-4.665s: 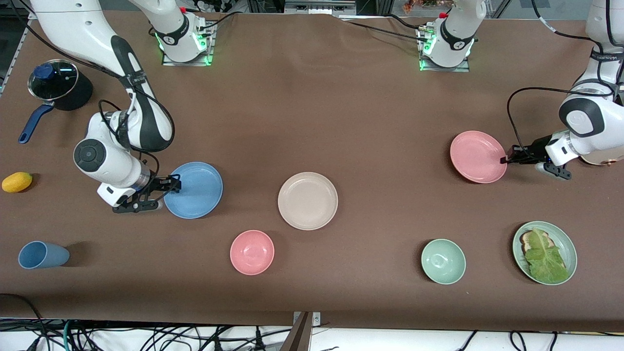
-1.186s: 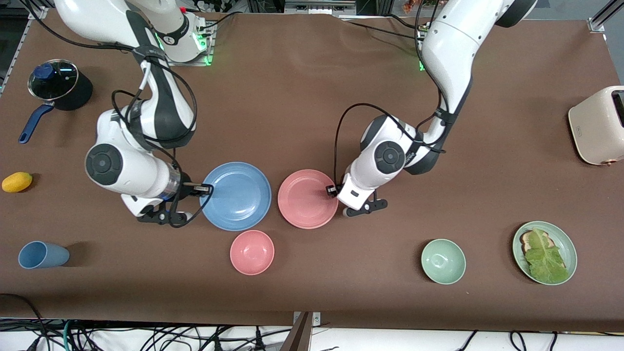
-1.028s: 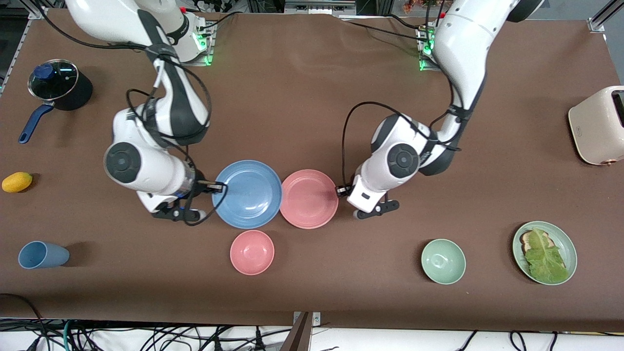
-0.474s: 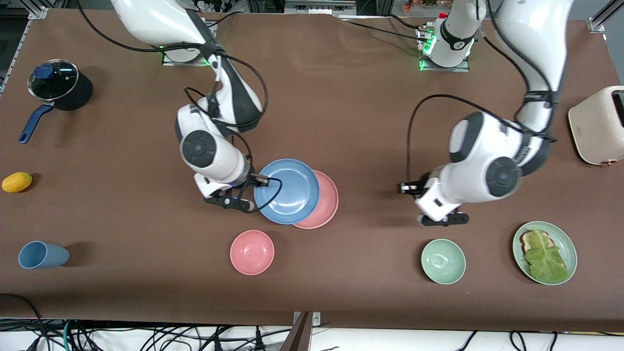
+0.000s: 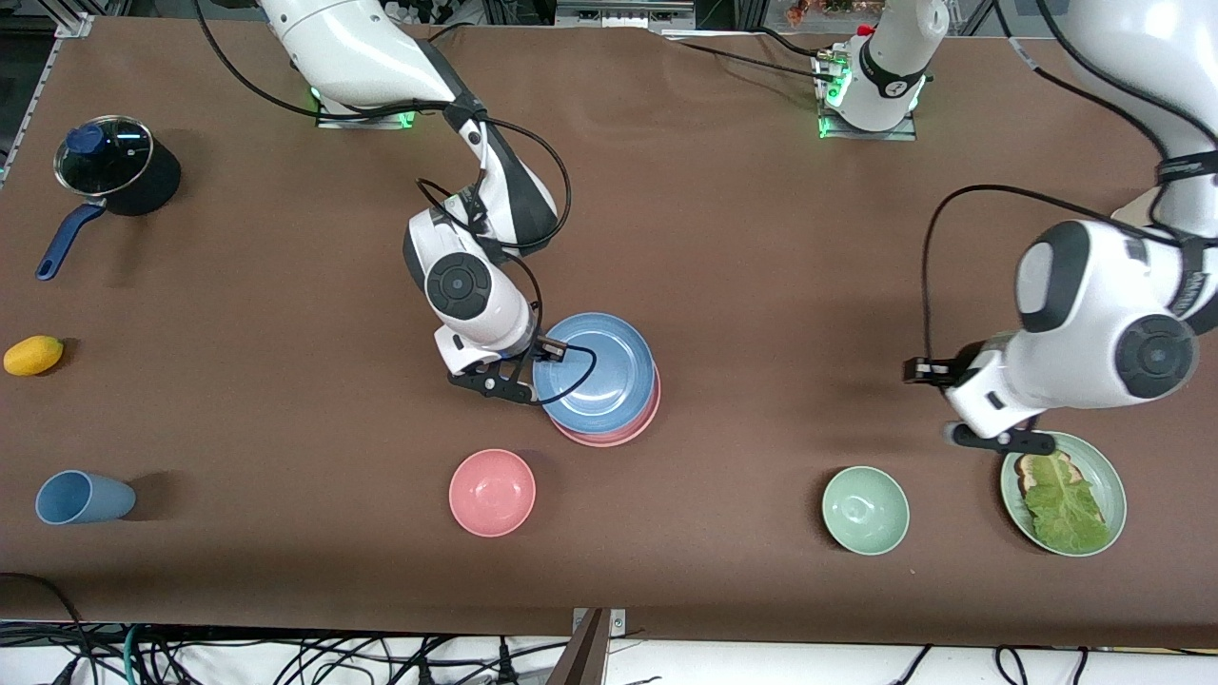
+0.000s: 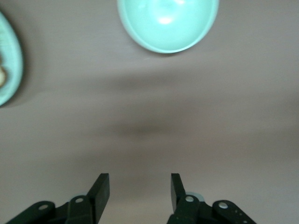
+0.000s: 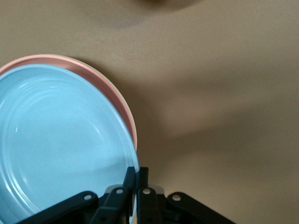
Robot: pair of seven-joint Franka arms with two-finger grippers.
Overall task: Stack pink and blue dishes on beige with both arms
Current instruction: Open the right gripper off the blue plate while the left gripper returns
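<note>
Reaching low over the table's middle, right gripper (image 5: 544, 354) pinches the blue plate's (image 5: 595, 371) rim, holding it over the pink plate (image 5: 636, 430); beige plate apparently hidden beneath. Left gripper (image 6: 139, 192), fingers spread and empty, hangs over bare table by the lettuce plate (image 5: 1109, 476).

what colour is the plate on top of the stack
Blue: the blue plate sits over the pink plate, clearest in the front view.
</note>
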